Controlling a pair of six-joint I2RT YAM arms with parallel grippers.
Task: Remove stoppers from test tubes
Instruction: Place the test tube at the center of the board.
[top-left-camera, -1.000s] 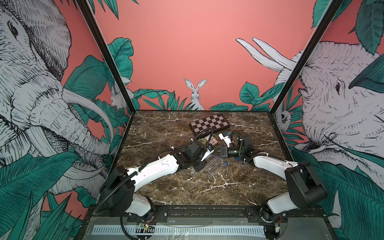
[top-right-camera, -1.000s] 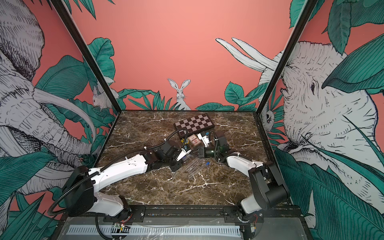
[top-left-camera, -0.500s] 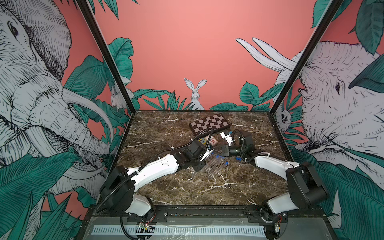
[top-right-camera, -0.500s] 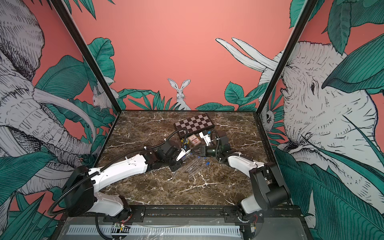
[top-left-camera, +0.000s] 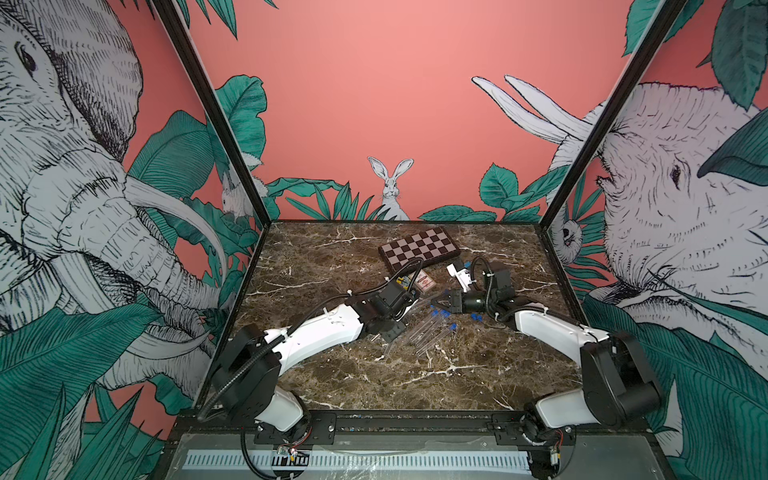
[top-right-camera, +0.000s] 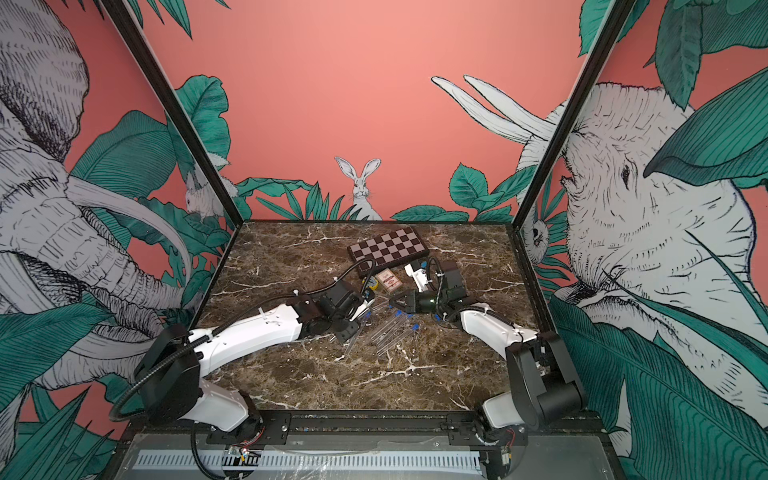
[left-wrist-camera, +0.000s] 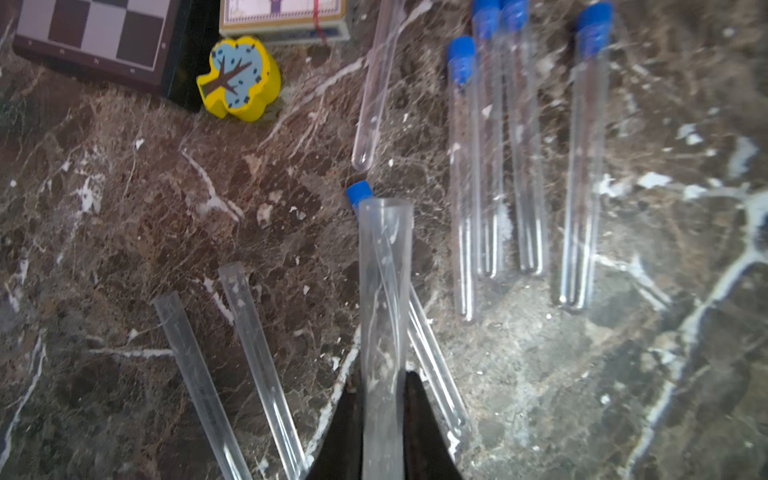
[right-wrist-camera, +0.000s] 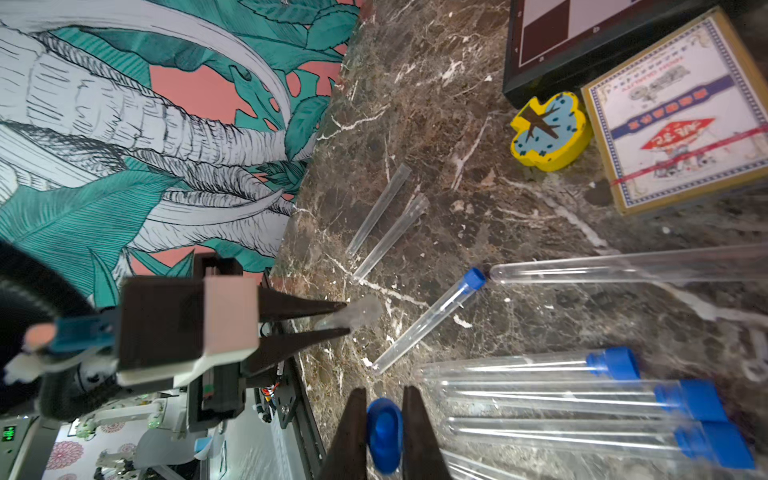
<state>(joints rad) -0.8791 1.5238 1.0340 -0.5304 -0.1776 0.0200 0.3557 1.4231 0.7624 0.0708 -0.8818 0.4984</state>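
**Tube in my left gripper, plug in my right**

Everything I'm working with lies on the marble table (top-left-camera: 332, 374), on the arms' side of the chessboard (top-left-camera: 419, 248), where both arms can reach it. My left gripper (left-wrist-camera: 384, 378) is closed on a clear test tube (left-wrist-camera: 384, 291). It grips well back from the bare mouth, so the rim juts free toward the other arm. My right gripper (right-wrist-camera: 384, 392) is clamped on a blue stopper (right-wrist-camera: 384, 428) held clear of that mouth, so I judge this pair separated.

Four capped tubes (left-wrist-camera: 584, 166) lie side by side with their plugs toward the chessboard, easy for the right arm to take. The bare tubes (left-wrist-camera: 253, 353) lie apart on the left arm's side, which looks like sorting. A few blue specks under the right arm are probably loose stoppers (top-left-camera: 476, 317).
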